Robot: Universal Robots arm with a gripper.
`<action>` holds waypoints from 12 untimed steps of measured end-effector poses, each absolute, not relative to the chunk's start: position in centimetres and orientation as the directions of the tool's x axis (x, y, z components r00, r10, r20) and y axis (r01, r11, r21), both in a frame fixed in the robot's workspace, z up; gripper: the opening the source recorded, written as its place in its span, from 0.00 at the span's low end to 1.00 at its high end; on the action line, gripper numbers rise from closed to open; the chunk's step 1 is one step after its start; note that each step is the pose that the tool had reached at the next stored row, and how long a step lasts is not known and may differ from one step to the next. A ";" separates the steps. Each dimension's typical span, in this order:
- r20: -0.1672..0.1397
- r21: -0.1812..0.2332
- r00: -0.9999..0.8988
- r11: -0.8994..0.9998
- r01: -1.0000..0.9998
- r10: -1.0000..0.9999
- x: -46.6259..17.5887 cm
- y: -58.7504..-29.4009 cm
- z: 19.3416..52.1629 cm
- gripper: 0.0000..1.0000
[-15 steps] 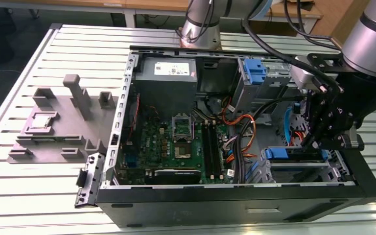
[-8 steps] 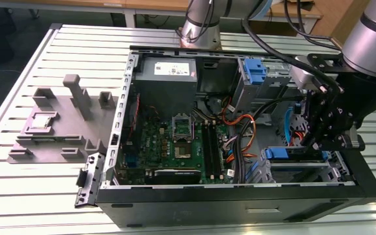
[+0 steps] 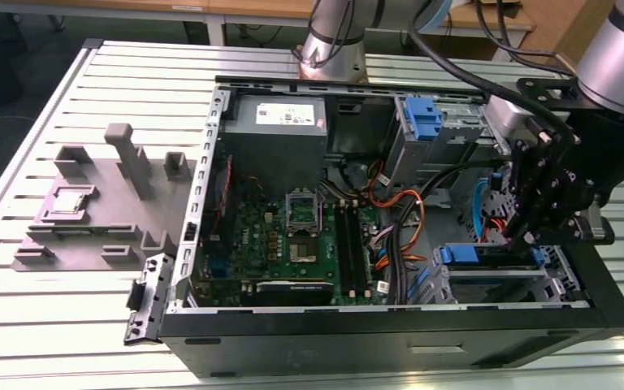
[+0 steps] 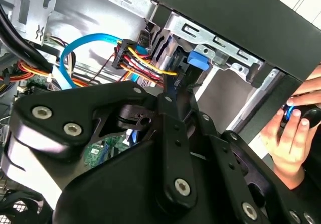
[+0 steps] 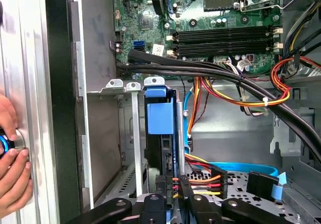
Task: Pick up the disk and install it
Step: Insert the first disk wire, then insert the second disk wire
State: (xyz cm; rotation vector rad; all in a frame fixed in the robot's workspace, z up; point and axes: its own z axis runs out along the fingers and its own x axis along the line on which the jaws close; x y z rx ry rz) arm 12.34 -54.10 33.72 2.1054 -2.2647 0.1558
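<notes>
Black gripper [image 4: 173,91] linkage sits nearest the lens in both wrist views, low inside the open computer case [image 3: 399,341], over the drive cage [image 3: 496,280] at the case's front corner. Its fingers are slightly open. Seen in the first wrist view, the disk [image 5: 160,133] stands edge-on in the drive cage, its blue rail tab uppermost, with a metal cage wall just beside it on one side and a light-blue data cable [image 5: 188,118] close on the other. Black cable bundles [image 5: 200,73] and orange-yellow-red power wires [image 5: 241,96] cross between the cage and the green motherboard [image 3: 290,236], crowding that side. Beyond the case's black wall, a person's hand [image 5: 12,169] rests on the slatted table [image 3: 74,309], holding a small blue-ringed object.
</notes>
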 end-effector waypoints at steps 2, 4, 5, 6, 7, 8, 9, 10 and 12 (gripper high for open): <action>0.102 -0.042 -0.075 0.071 -0.997 -0.992 12.3 -54.1 33.8 0.23; 0.101 -0.041 -0.074 0.071 -0.997 -0.992 12.3 -54.1 33.8 0.10; 0.101 -0.041 -0.074 0.071 -0.997 -0.992 12.3 -54.1 33.8 0.10; 0.102 -0.041 -0.074 0.071 -0.997 -0.992 12.3 -54.1 33.8 0.10; 0.102 -0.041 -0.074 0.071 -0.997 -0.992 12.3 -54.1 33.8 0.10; 0.102 -0.041 -0.074 0.071 -0.997 -0.992 12.3 -54.1 33.8 0.10; 0.102 -0.041 -0.075 0.071 -0.997 -0.992 12.3 -54.1 33.8 0.10; 0.102 -0.041 -0.074 0.071 -0.997 -0.992 12.3 -54.1 33.8 0.10; 0.102 -0.040 -0.074 0.071 -0.997 -0.992 12.3 -54.1 33.8 0.10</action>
